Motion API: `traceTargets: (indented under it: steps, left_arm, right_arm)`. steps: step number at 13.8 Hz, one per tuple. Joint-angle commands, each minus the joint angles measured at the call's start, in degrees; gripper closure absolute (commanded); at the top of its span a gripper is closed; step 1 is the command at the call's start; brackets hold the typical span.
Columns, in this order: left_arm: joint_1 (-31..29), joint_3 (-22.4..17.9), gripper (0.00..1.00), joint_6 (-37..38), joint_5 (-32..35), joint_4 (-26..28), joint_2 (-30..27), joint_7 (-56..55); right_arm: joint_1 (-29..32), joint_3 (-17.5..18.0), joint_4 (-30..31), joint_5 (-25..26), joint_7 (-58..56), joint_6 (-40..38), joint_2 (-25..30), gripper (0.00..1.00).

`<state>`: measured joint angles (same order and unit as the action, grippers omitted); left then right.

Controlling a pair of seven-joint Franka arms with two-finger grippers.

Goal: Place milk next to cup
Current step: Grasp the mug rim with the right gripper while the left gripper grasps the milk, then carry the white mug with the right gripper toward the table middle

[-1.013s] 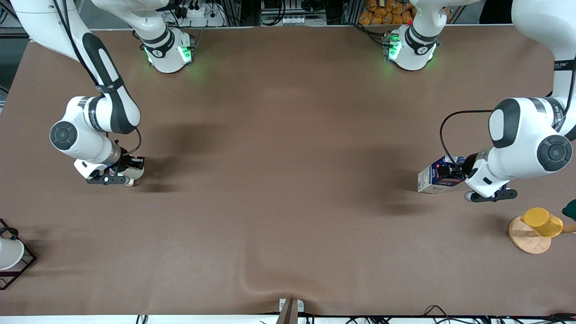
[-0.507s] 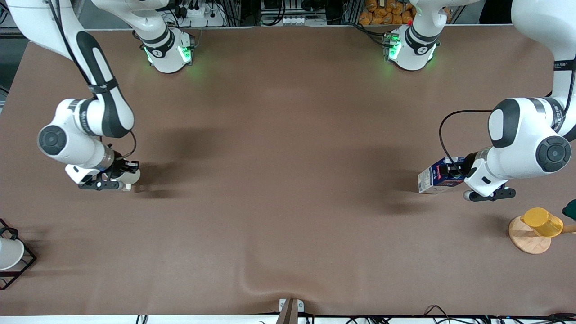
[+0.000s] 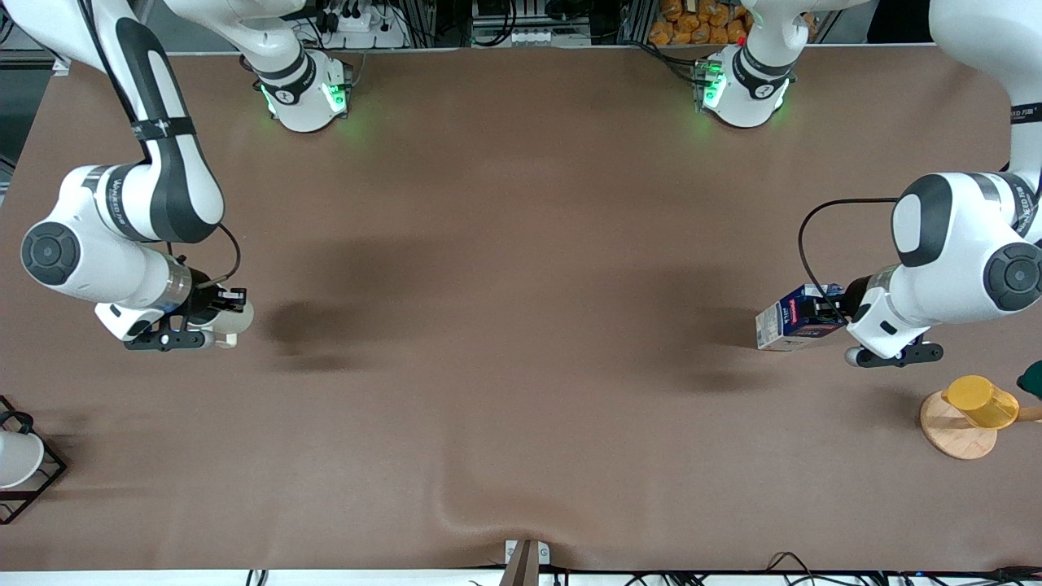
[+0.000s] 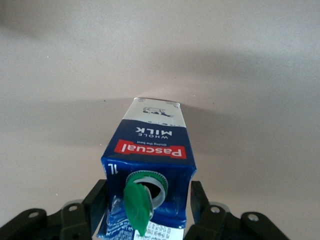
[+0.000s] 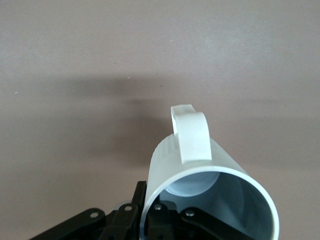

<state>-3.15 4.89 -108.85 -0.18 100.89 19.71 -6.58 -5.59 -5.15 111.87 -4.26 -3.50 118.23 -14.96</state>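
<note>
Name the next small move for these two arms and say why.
Probably carry the milk in the left gripper toward the table's middle. The right gripper is pinching the cup by its rim at the right arm's end, so the two are wide apart with bare table between them.

Count: one milk carton (image 3: 794, 323), four cups — off-white mug (image 3: 232, 320), yellow cup (image 3: 981, 401), white cup (image 3: 16, 457), dark green cup; two arms.

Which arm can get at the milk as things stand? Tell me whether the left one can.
Yes, probably: the left gripper already has its fingers either side of the milk, gripping it. Nothing stands between them.
</note>
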Motion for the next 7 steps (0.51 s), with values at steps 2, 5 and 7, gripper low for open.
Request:
traceTargets:
  steps: [2, 5, 7]
  left_arm:
    - [-0.19, 0.29, 0.28, 1.10, 0.70, -0.17, 0.50, 0.16]
    - [-0.19, 0.29, 0.37, 1.19, 0.70, -0.17, 0.51, 0.25]
    - [-0.10, 0.29, 0.47, 1.19, 0.79, -0.34, 0.51, 0.34]
  right_arm:
    - [-7.22, 0.05, 0.63, -1.88, 2.26, -3.52, 3.09, 1.00]
    - [-18.98, 0.14, -1.47, -3.38, 15.23, -3.71, 2.66, 1.00]
    - [-28.82, -0.04, -5.67, -4.44, 24.82, -3.62, 1.26, 1.00]
